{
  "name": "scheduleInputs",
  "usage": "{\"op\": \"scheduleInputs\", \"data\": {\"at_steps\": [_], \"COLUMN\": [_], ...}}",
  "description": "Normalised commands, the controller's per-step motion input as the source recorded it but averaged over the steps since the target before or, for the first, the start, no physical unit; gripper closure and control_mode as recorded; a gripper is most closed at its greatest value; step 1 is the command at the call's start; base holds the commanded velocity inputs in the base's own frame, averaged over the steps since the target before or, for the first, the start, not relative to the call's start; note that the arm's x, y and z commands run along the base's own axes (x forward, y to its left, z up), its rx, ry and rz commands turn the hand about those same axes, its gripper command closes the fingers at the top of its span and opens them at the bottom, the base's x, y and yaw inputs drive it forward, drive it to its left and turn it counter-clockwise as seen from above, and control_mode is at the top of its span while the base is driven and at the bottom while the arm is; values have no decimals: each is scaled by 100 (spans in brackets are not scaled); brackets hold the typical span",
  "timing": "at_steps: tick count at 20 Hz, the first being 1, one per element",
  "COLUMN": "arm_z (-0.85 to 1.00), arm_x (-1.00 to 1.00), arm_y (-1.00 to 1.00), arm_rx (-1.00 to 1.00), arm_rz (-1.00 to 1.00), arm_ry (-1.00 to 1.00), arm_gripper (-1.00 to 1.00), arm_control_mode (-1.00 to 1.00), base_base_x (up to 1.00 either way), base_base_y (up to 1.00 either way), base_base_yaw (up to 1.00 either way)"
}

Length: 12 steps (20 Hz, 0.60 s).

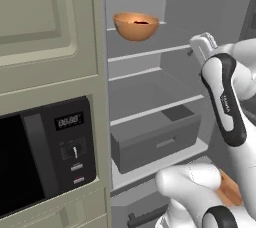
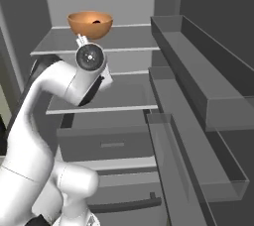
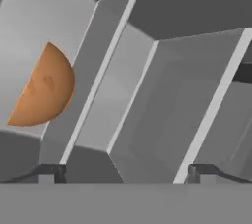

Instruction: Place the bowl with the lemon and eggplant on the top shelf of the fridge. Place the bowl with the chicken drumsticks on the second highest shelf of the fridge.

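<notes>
Grey steel dominates the open fridge (image 1: 150,97), where the top shelf (image 2: 124,41) now carries the bowl with the lemon and eggplant (image 1: 136,26), set around the middle of the shelf. Something dark shows inside it; the lemon cannot be made out. To the left stands a black microwave (image 1: 45,157) in pale cabinetry, and below the shelves sits the grey drawer (image 1: 155,142). The door bins (image 2: 198,86) run along the right side in the right base view.

The white arm (image 1: 225,97) rises in front of the shelves, its wrist near the height of the top shelf. The hand (image 3: 125,171) is spread wide and holds nothing, its two dark fingertips (image 3: 49,171) standing well apart at the bottom of the hand view, with the orange bowl off to one side and clear of them.

A sliver of tan shows behind the robot's base at the lower right of the left base view (image 1: 230,189); it may be the bowl with the chicken drumsticks, but too little is visible to be sure.

The risks, judged from this moment: the arm sits close under the top shelf, so a careless pull-back could clip the shelf edge or nudge the bowl. A wide swing could also strike the door bins. The second bowl is shallow, so tilting it could spill the drumsticks.
</notes>
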Motion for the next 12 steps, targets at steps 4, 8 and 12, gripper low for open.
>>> {"op": "scheduleInputs", "data": {"at_steps": [4, 8, 12], "arm_z": [-100, -72, 0], "arm_x": [-100, -80, -3], "arm_y": [28, 20, 0], "arm_rx": [-70, -61, -3], "arm_rz": [38, 30, 1], "arm_ry": [26, 17, 0], "arm_gripper": [-100, -100, -100], "arm_control_mode": [-100, -100, -100], "base_base_x": [0, 0, 0], "base_base_y": [0, 0, 0], "base_base_yaw": [0, 0, 0]}}
